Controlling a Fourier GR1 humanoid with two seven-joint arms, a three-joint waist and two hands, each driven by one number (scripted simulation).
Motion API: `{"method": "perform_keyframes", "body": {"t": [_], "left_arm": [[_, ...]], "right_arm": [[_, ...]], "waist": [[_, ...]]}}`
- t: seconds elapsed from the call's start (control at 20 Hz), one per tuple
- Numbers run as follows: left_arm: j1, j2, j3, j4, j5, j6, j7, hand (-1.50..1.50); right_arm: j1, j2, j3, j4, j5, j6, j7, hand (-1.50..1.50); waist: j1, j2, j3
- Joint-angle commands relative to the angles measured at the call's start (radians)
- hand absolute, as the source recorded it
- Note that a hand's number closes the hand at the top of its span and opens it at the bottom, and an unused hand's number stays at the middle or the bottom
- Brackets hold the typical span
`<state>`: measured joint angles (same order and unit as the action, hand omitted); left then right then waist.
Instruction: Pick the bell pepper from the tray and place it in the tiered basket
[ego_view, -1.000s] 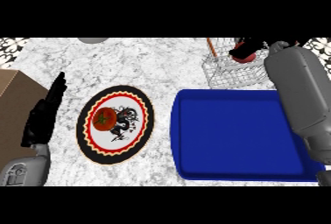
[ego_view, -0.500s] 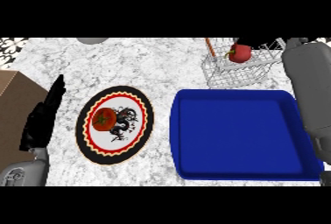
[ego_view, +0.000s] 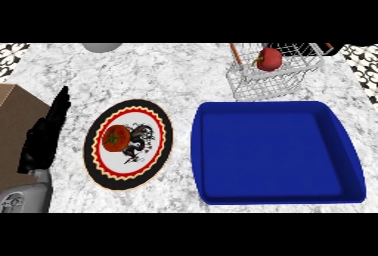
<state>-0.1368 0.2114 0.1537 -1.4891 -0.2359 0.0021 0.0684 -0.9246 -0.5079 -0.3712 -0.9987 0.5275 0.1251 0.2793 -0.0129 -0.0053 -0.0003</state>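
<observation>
- Left hand (ego_view: 46, 135) is parked over at about 9 o'clock, fingers straight and close together, pointing up toward 12. Not holding or pinching anything, just sitting there along the counter's left side next to a brown box (ego_view: 18, 107).
- Its grey forearm (ego_view: 23, 197) comes in from the lower left, around 7 o'clock.
- Right hand only partly shows up in this view, black at the top right edge behind the basket, so can't say much about it.
- Just right of the left hand is a round plate (ego_view: 127, 145) with a black rim and a red zigzag ring. A tomato (ego_view: 116, 138) sits on its left half.
- Right of the plate, apart from it, is the blue tray (ego_view: 277, 152), taking up the 3 to 5 o'clock area.
- The bell pepper (ego_view: 269, 58) is red and is up at about 1 o'clock, inside the white wire basket (ego_view: 273, 80), which stands just past the tray's far edge.
- All of it rests on a marbled counter (ego_view: 170, 70). There's a grey round thing (ego_view: 102, 46) cut off at the top edge, around 11 o'clock, can't tell what it is.
</observation>
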Motion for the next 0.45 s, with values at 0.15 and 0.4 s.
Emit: {"method": "perform_keyframes", "body": {"t": [0.15,0.4], "left_arm": [[0.033,-0.038,-0.02,-0.002,-0.013,0.023,-0.017,0.0],[0.01,-0.018,-0.016,-0.001,-0.022,0.015,-0.003,0.0]], "right_arm": [[0.232,-0.165,-0.153,-0.107,-0.182,0.217,-0.08,-1.5],[0.273,-0.273,-0.278,-0.071,-0.313,0.327,-0.128,-1.5]], "waist": [[-0.011,-0.001,0.001],[0.003,0.002,0.0]]}}
